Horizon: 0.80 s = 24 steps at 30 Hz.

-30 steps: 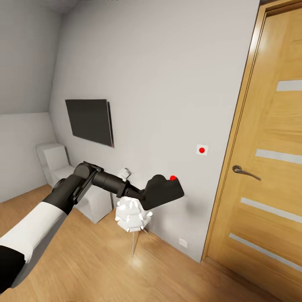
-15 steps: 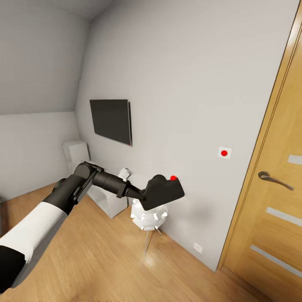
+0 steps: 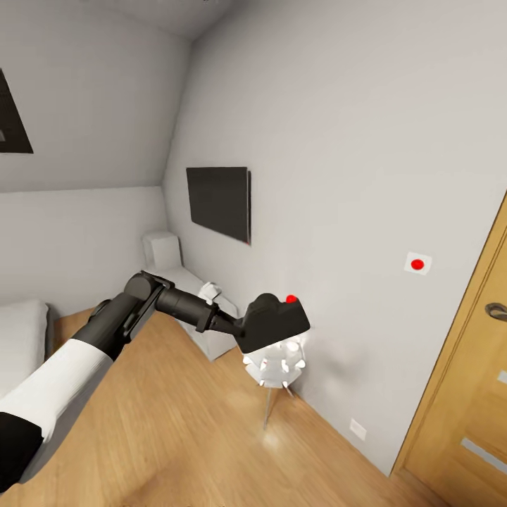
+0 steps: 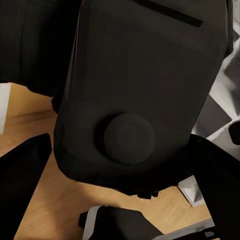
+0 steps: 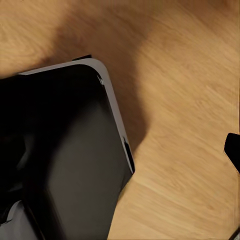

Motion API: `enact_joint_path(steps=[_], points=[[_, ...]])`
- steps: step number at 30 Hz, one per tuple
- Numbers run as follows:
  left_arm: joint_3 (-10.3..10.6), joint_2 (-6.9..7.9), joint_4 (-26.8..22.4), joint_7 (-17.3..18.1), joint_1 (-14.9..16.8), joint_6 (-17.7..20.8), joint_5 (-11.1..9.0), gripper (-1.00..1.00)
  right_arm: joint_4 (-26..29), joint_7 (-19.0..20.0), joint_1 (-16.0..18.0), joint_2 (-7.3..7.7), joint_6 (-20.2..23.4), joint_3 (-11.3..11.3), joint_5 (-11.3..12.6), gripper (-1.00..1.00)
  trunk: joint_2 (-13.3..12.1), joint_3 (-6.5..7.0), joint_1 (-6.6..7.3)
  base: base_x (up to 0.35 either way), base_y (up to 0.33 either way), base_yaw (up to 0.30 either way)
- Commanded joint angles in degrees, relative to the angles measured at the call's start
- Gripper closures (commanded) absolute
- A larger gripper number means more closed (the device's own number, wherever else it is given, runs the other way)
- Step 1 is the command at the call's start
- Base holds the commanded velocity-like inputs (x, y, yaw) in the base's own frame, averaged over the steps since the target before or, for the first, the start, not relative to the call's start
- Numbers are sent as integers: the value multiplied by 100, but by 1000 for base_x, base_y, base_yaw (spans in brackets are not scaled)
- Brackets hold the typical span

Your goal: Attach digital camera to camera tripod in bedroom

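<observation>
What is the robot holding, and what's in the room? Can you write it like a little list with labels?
room: white walls, sloped ceiling, wood floor
left gripper: shut on the digital camera
camera: black, red button on top, held up in the air
below camera: white flower-shaped lamp on thin legs
on wall: dark flat screen, small white plate with red dot
far right: wooden door
far left: edge of a grey bed
tripod: not spotted here
right gripper: cannot tell
</observation>
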<state>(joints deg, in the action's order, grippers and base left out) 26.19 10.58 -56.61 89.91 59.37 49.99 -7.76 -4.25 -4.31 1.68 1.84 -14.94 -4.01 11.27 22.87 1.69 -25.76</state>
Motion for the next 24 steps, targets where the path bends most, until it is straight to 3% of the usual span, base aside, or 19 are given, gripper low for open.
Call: enact_joint_path(steps=[1, 17, 24], points=[[18, 4, 1, 9, 5, 60, -24, 100, -24, 9, 8, -7, -44, -39, 6, -100, 5, -2, -2, 0, -213, 284], [18, -3, 5, 9, 5, 61, -24, 100, -24, 9, 8, -34, -44, -38, 3, -100, 5, -2, -2, 0, -275, 284], [16, -2, 9, 9, 5, 63, -24, 100, -24, 9, 8, -34, -44, -38, 4, -100, 5, -2, -2, 0, -85, 284]])
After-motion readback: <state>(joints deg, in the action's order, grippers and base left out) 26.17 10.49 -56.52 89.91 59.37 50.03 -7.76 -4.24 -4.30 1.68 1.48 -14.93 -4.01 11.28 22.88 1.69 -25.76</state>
